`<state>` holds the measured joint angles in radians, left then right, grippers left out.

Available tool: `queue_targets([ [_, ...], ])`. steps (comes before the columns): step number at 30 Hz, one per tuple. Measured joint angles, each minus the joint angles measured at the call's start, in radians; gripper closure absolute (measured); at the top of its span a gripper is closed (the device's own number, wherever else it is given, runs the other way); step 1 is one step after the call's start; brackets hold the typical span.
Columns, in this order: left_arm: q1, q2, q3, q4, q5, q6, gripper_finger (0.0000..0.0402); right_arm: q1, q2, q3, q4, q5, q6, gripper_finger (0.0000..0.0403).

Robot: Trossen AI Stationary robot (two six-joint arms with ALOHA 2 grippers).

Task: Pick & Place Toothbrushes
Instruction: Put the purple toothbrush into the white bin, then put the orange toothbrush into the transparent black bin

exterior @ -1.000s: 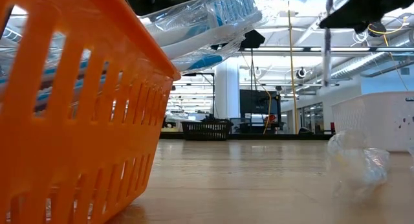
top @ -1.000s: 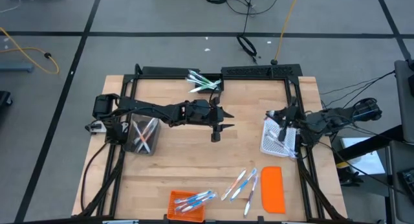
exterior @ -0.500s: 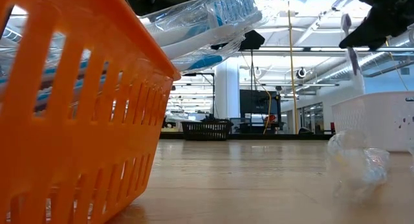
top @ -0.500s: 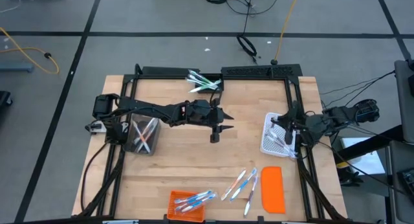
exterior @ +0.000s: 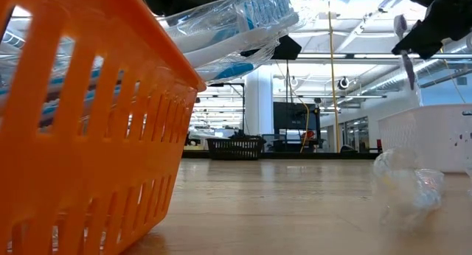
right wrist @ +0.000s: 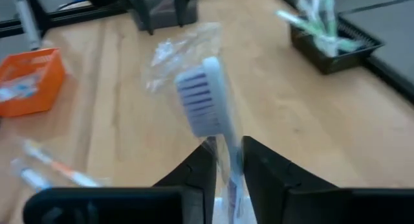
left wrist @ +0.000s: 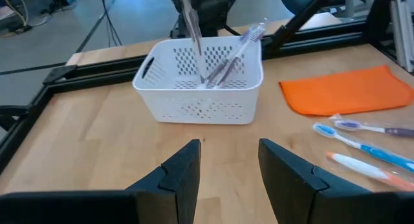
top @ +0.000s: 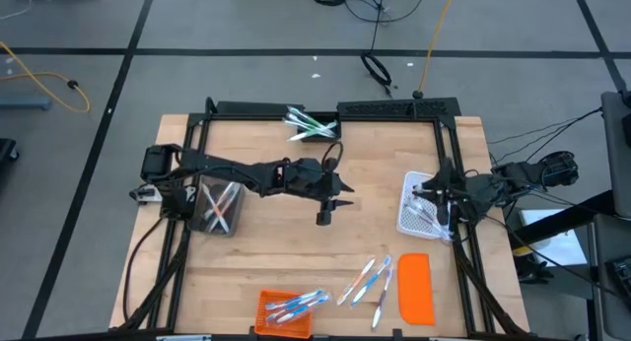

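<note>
my right gripper [right wrist: 223,160] clamped on toothbrush [right wrist: 206,104] | above white basket [top: 418,215] | my left gripper [left wrist: 226,162] apart, mid-table

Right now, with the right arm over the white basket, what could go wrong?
1. The right hand pinches a wrapped toothbrush high on its handle; it could tip and catch the white basket rim.
2. Toothbrushes inside lean upright, so this one may snag on them.
3. The left hand hangs open mid-table, idle.

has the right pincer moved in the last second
Yes. In the high view the right pincer, shut on a toothbrush, shifted a little over the white basket, mostly toward the table's near edge.
</note>
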<state>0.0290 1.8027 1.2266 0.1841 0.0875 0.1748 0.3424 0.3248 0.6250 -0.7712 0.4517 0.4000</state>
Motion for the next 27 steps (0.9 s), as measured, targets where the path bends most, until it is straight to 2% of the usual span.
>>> queue_targets([
  [8,-0.014,0.000,0.000,-0.002,0.000,0.003,0.0245,0.000,0.001,-0.079,0.104,-0.112,-0.044,0.0299],
  [17,-0.014,0.000,0.000,-0.002,0.000,0.001,0.0245,0.000,0.001,-0.114,0.168,-0.145,-0.057,0.0237],
  [27,-0.021,0.000,0.000,-0.001,0.001,-0.021,0.0245,0.000,0.001,-0.114,0.213,-0.168,-0.073,0.0237],
])
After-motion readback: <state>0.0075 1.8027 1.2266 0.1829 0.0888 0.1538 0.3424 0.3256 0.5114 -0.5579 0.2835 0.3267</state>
